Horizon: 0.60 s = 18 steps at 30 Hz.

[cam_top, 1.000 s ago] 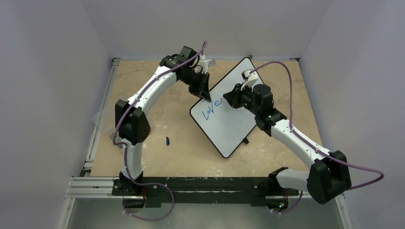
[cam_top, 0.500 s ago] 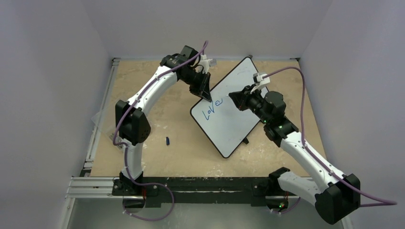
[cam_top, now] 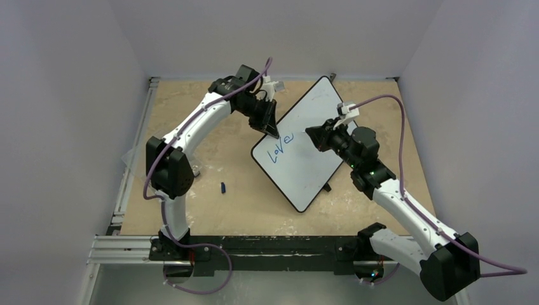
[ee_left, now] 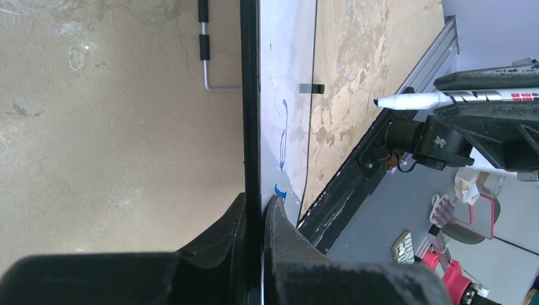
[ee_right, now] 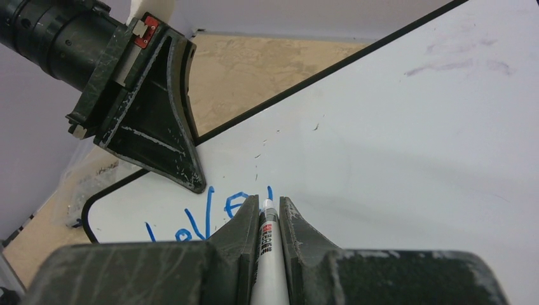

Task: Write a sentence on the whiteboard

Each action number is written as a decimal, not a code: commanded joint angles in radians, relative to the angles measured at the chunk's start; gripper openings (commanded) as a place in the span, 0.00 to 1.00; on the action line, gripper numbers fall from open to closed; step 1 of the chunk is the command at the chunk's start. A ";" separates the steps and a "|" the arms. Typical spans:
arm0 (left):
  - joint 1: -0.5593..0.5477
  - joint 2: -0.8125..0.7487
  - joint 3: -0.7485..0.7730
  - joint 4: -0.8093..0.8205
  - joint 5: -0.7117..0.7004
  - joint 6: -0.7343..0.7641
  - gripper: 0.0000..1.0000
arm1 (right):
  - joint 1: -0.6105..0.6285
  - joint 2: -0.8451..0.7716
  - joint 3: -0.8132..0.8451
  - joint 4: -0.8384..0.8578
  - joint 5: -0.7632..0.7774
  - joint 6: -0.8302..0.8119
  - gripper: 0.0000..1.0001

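Observation:
The whiteboard (cam_top: 306, 170) lies tilted and turned diagonally on the table. My left gripper (cam_top: 272, 130) is shut on its upper left rim, one finger on each face of the board (ee_left: 287, 57), with its tips at the rim (ee_left: 254, 206). The sentence (cam_top: 279, 147) is one blue word, roughly "Love", near that rim; it also shows in the right wrist view (ee_right: 203, 219). My right gripper (cam_top: 316, 136) is shut on a white marker (ee_right: 267, 236). The marker's tip hovers clear of the board (ee_right: 394, 146), just right of the last blue stroke. The marker also shows in the left wrist view (ee_left: 432, 99).
A small blue cap (cam_top: 224, 187) lies on the tan table left of the board. A black foot (cam_top: 327, 187) sticks out under the board's near edge. A metal rod with black grips (ee_left: 204, 44) lies beyond the board. White walls close in three sides.
My right arm's elbow has swung out to the right and its gripper has shifted a little right along the board. My left arm and the board have moved slightly left.

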 commanded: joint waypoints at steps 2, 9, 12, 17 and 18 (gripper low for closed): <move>-0.017 -0.046 -0.069 0.018 -0.198 0.101 0.00 | 0.001 -0.010 -0.010 0.076 0.007 -0.003 0.00; -0.016 -0.056 -0.100 0.028 -0.190 0.117 0.00 | 0.000 0.006 -0.005 0.086 0.012 -0.022 0.00; -0.016 -0.056 -0.097 0.019 -0.183 0.131 0.00 | -0.001 0.012 -0.015 0.113 0.010 -0.027 0.00; -0.015 -0.060 -0.094 0.017 -0.193 0.137 0.00 | -0.001 0.010 -0.043 0.152 0.011 -0.051 0.00; -0.015 -0.058 -0.092 0.014 -0.196 0.135 0.00 | -0.001 0.010 -0.045 0.155 0.018 -0.056 0.00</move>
